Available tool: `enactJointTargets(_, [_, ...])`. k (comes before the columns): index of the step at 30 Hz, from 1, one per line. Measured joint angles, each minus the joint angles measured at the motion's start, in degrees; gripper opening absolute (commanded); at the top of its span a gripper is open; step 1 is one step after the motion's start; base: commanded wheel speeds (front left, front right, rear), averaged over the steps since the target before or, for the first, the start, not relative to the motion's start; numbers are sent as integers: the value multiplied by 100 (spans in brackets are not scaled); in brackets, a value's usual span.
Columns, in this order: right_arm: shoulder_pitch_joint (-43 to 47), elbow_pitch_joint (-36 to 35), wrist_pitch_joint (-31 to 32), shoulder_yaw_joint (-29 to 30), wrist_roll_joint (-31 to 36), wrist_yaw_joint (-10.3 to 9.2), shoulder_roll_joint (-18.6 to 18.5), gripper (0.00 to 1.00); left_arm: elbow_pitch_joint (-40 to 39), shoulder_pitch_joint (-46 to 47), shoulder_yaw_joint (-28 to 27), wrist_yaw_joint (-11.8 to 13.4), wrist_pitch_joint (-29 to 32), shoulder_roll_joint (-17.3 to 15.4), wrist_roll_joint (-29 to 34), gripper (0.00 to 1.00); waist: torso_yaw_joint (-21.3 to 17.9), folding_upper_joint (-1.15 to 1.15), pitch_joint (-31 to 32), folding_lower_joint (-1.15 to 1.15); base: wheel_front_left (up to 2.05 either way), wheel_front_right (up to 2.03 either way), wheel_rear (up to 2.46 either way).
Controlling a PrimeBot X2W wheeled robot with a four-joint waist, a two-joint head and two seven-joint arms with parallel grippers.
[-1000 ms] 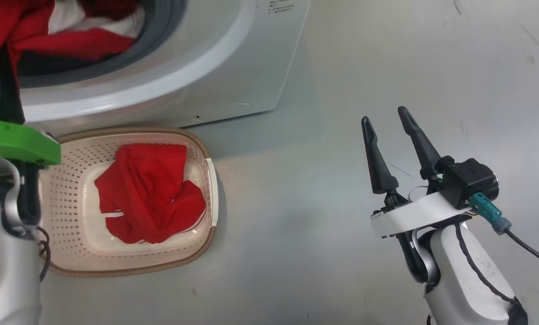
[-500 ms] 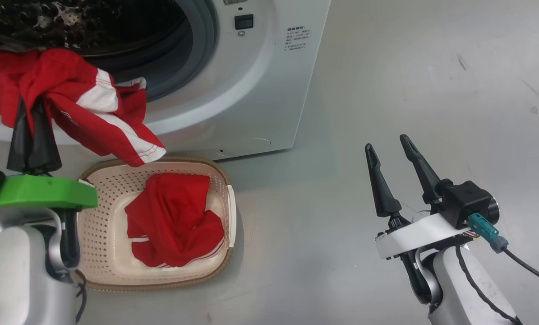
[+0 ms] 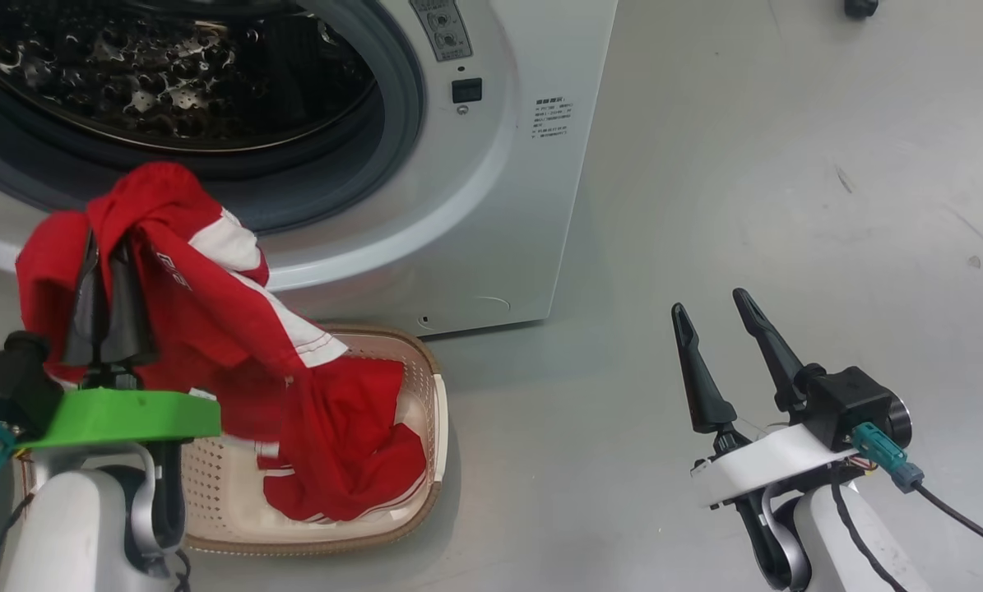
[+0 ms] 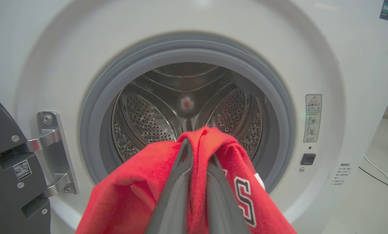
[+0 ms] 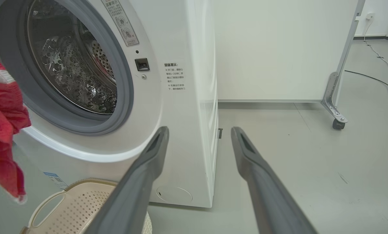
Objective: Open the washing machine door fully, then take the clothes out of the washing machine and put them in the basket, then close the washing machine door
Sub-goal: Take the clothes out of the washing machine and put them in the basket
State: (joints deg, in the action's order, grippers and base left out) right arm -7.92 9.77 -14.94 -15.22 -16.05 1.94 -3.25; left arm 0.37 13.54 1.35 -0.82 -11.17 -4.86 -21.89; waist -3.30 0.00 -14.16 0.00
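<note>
Left jaws: left gripper [image 3: 106, 243] clamped on a red garment [image 3: 211, 321] draped over its fingers.
Right jaws: right gripper [image 3: 709, 301] spread wide, holding nothing, over the floor [image 3: 705, 164].
Garment: outside the washer [image 3: 491, 205], hanging above the basket [image 3: 439, 411].
Basket: on the floor before the washer; second garment [image 3: 351, 469] inside.
Door [image 4: 0, 139]: open.

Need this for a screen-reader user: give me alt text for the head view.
The left gripper, shut on a red-and-white garment, holds it over a cream basket that already contains another red garment. Behind stands an open white washing machine, its drum showing bare steel; the right gripper hangs open over the grey floor.
</note>
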Motion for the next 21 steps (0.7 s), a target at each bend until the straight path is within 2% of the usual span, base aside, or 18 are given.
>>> enactJointTargets(11, [144,-21,0,-3,107,53,7,100,-242,-553,187,123,56,52,7,0,82,0,129,0,0,0,0])
enactJointTargets(21, [142,-181,0,-31,188,83,8,100,-166,-810,364,211,263,109,-49,0,65,0,-109,0,0,0,0])
